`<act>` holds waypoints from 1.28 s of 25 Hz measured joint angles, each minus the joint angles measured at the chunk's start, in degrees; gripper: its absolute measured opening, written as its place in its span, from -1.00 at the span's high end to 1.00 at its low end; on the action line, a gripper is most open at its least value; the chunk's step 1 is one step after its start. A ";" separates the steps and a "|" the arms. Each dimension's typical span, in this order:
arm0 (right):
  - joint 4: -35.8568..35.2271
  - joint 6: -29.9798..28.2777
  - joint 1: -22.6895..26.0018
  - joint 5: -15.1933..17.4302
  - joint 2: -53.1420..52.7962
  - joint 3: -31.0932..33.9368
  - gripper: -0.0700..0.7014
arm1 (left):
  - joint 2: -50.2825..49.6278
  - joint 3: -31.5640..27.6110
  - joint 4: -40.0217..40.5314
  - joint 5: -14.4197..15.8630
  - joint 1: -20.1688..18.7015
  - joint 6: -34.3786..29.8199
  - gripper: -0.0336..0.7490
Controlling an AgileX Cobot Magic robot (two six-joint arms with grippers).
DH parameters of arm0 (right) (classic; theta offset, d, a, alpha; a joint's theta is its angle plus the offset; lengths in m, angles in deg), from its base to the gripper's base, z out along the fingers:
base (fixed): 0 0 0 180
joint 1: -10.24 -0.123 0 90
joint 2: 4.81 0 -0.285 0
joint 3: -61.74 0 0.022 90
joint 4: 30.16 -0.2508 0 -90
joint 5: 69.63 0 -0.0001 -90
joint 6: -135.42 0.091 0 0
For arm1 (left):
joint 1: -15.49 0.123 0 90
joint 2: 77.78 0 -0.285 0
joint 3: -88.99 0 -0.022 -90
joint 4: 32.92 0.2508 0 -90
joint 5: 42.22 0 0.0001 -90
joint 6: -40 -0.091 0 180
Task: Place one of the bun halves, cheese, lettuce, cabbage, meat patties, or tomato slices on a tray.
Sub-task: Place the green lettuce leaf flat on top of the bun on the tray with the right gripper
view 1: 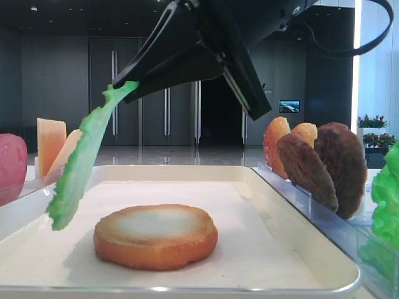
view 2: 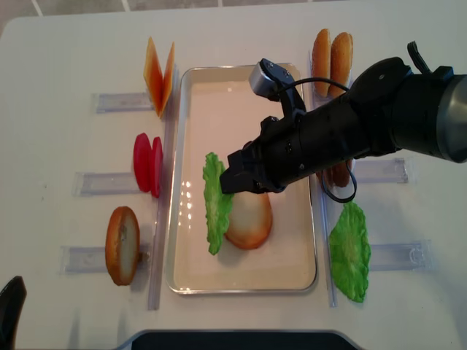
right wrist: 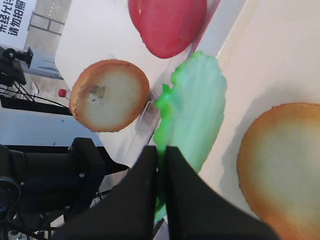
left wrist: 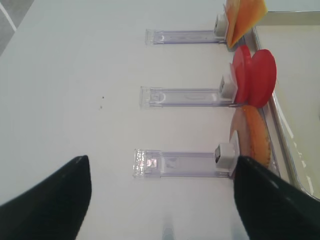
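A green ruffled lettuce leaf hangs from my right gripper, whose jaws are shut on the leaf's upper edge. The leaf dangles tilted above the left part of the white tray, its lower tip just over the tray floor. Right beside it a bun half lies flat on the tray. My left gripper is open with nothing in it, over bare table left of the clear holders, at the front left corner.
Left of the tray, holders carry cheese, tomato slices and another bun half. On the right stand orange discs, meat patties and a second lettuce leaf.
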 joint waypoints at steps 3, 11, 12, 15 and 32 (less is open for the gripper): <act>0.78 -0.13 0.61 -0.05 0.05 0.00 0.71 | 0.00 0.00 0.00 0.00 0.00 0.00 -0.85; 4.68 0.43 1.20 -0.05 0.24 0.00 0.71 | 0.00 0.00 0.00 0.00 0.00 0.00 -0.85; 5.13 0.50 1.20 -0.05 0.24 0.00 0.71 | 0.00 0.00 0.00 0.00 0.00 0.00 -0.85; 6.27 0.68 1.20 -0.41 0.28 0.00 0.71 | 0.00 0.00 0.00 0.00 0.00 0.00 -0.85; 21.25 10.09 3.41 -3.18 0.23 -0.04 0.56 | 0.00 0.00 0.00 0.00 0.00 0.00 -0.85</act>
